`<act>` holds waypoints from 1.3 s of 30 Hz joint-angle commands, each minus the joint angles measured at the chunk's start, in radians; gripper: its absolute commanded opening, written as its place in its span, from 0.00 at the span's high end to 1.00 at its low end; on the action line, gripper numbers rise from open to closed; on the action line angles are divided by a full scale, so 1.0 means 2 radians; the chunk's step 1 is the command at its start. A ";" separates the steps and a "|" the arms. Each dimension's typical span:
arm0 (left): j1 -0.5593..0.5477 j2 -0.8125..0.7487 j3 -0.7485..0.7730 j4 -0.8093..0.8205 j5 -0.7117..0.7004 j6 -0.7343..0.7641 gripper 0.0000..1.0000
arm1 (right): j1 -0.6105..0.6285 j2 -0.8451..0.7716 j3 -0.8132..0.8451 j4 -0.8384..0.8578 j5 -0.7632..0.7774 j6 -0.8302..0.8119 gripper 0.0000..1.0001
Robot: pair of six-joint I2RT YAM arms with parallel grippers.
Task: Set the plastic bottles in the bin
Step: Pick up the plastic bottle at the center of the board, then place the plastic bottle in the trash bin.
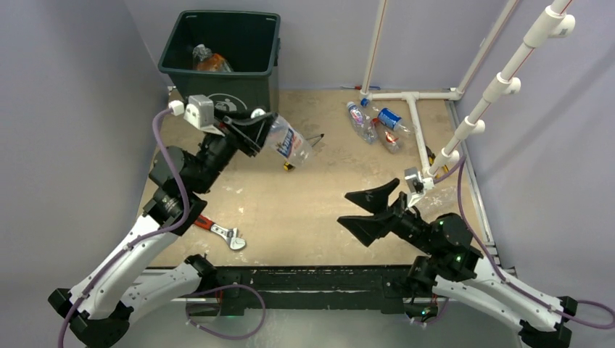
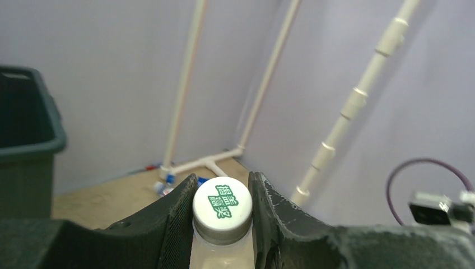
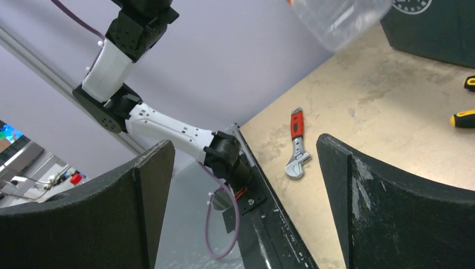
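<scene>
**Bottle held at the bin:** The left gripper point(image 1: 265, 136) was clamped almost shut on the neck of a clear plastic bottle point(image 1: 291, 143). Its two dark fingers point(image 2: 175, 224) pressed in just under the white cap point(image 2: 222, 204), which was printed with green characters. The bottle hung tilted in the air with its base toward the right, and it wore a blue-and-white label. It was just in front of the bin point(image 1: 250, 87), a dark green tub with a white round logo on its near side, standing at the far left of the table point(image 1: 304, 217).

The right gripper point(image 1: 368, 210) hovered well above the near middle of the table. Its fingers were spread wide and there was nothing between them.

Six bottles were in view:
- the one in the left gripper's grip;
- an orange-labelled bottle point(image 1: 210, 61) lying inside the bin;
- three loose bottles point(image 1: 362, 122) lying close together at the far right, beside a white pipe frame point(image 1: 415, 116);
- a clear bottle by the right gripper.

One red-handled wrench point(image 1: 221, 230) lay near the left arm's base. The right wrist view showed the yellow-and-black handles of two screwdrivers point(image 3: 464, 119) on the tabletop.
</scene>
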State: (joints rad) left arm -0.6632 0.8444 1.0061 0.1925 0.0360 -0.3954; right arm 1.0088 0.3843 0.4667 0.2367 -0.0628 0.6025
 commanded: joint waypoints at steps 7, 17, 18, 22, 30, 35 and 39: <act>0.001 0.094 0.120 0.113 -0.240 0.188 1.00 | 0.001 0.013 -0.057 -0.008 0.028 -0.001 0.01; 0.002 0.234 0.275 0.263 -0.282 0.338 1.00 | 0.002 0.144 -0.073 0.059 -0.025 -0.021 0.01; 0.004 0.250 0.292 0.269 -0.296 0.356 1.00 | 0.001 0.153 -0.072 0.060 -0.024 -0.024 0.01; 0.050 0.322 0.350 0.239 -0.325 0.373 1.00 | 0.002 0.169 -0.069 0.053 -0.013 -0.035 0.01; 0.189 0.405 0.384 0.162 -0.323 0.275 1.00 | 0.002 0.150 -0.088 0.046 0.005 -0.044 0.01; 0.230 0.442 0.375 0.157 -0.297 0.223 1.00 | 0.002 0.122 -0.104 0.030 0.026 -0.026 0.01; 0.247 0.462 0.375 0.120 -0.269 0.157 1.00 | 0.002 0.101 -0.112 0.006 0.067 -0.016 0.01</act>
State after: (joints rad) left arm -0.1955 1.7645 1.7401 0.4583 -0.5690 0.0780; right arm 1.0088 0.6250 0.2535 0.2775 -0.0219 0.5476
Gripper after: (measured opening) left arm 0.349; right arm 0.987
